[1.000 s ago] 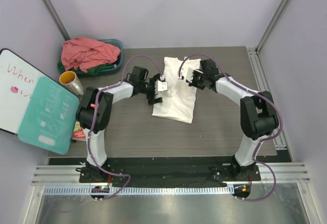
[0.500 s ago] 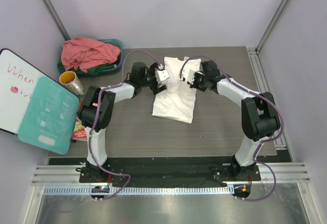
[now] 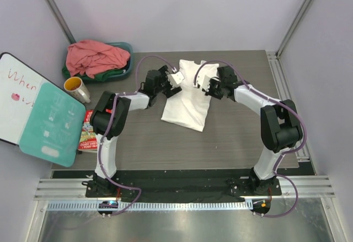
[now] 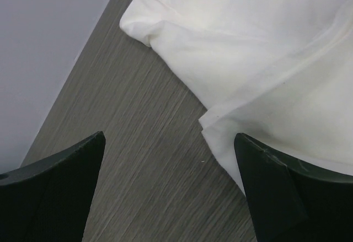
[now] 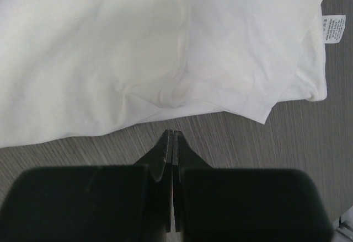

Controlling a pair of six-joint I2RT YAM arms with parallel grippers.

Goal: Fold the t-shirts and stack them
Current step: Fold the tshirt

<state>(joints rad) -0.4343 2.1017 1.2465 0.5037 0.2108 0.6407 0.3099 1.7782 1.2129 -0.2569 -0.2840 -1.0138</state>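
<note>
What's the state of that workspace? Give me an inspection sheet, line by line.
Surface: grey wood-grain table.
Job's things: white t-shirt flat mid-table; salmon-pink t-shirt heaped over dark green t-shirt in teal basin.
Clutter: cup, whiteboard, teal board, booklet, all at the left.
Grippers: left gripper open at shirt's left edge; right gripper shut, empty, at its right edge.
Cables: purple cables looped along both arms.
Surroundings: pale walls, metal frame posts.

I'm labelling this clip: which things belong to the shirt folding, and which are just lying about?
Job: white t-shirt, salmon-pink t-shirt, dark green t-shirt.
Lying about: teal basin, cup, whiteboard, teal board, booklet.
</note>
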